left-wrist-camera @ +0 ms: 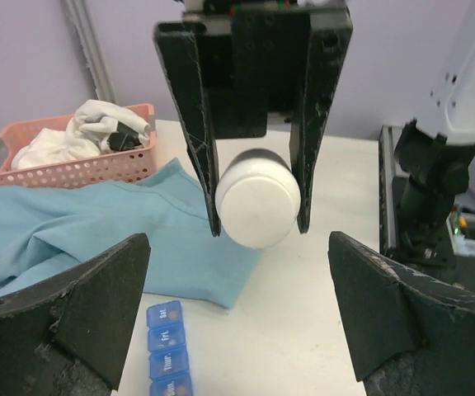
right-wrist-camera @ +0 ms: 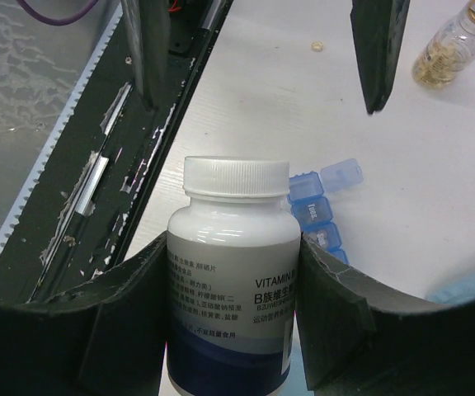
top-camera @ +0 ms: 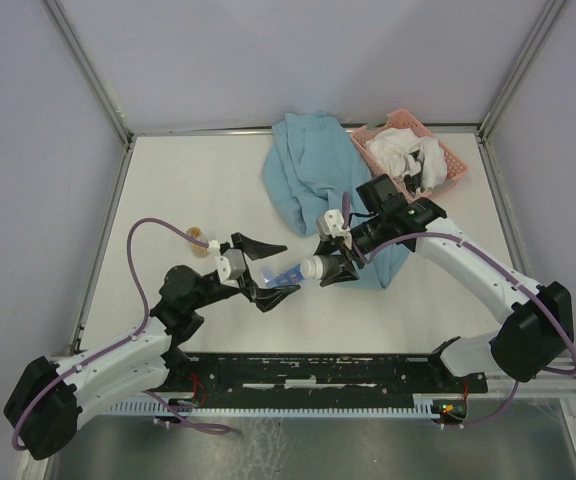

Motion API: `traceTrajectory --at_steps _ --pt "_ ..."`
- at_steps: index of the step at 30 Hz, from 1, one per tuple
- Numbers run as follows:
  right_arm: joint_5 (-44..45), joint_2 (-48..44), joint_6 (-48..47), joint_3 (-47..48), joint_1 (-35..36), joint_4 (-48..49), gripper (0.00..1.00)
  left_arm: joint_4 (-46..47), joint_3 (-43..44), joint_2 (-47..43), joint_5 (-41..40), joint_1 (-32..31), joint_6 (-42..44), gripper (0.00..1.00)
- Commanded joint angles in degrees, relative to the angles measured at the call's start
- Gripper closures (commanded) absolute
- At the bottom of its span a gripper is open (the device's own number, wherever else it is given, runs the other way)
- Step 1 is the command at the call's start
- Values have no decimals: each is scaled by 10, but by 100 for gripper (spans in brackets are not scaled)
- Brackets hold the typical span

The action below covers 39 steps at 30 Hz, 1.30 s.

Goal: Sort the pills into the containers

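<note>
One narrow blue translucent plastic pill-organiser strip [right-wrist-camera: 318, 208] is lying flat on the white table [top-camera: 188, 190] between the two grippers. Four lettered square compartments are showing in the left wrist view. Its long axis is running from the left gripper [left-wrist-camera: 237, 247] toward the right gripper [top-camera: 328, 265], and one end lid is standing open. One tiny tan pellet [right-wrist-camera: 317, 46] is lying loose, well apart from the strip. The right gripper is clamping one white plastic vitamin bottle [right-wrist-camera: 233, 272] sideways, its cap pointing at the left gripper, whose fingers are standing wide apart, holding nothing.
</note>
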Motion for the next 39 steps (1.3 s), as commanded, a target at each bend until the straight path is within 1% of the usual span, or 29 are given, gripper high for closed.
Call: traceTrajectory --at_steps 1,3,5,11,12,15,17,20,25,35,37,39 --pt "-29 -5 -37 28 -2 -33 96 69 26 46 79 -2 151 6" --pt "-26 -2 -38 29 -2 -34 96 68 39 62 100 -3 160 8" --pt "-27 1 -39 31 -2 -38 95 63 49 75 104 -7 169 10" --pt "-26 3 -39 34 -2 -39 95 53 63 97 76 -37 188 15" --pt "-26 3 -36 34 -2 -38 95 50 66 100 69 -41 191 17" --pt "-25 5 -32 33 -2 -35 95 17 82 110 53 -47 193 26" --pt "-24 5 -29 33 -2 -33 95 1 87 114 43 -50 195 28" --pt "-22 6 -26 32 -2 -30 95 1 84 114 38 -52 196 30" --pt "-20 8 -23 32 -2 -28 95 -5 87 112 36 -53 188 38" --pt "-19 8 -19 31 -2 -25 95 -25 91 111 25 -53 178 40" --pt "-18 8 -18 32 -2 -25 95 -29 94 111 26 -53 175 46" --pt "-17 8 -18 32 -2 -24 94 -32 98 113 27 -53 166 56"
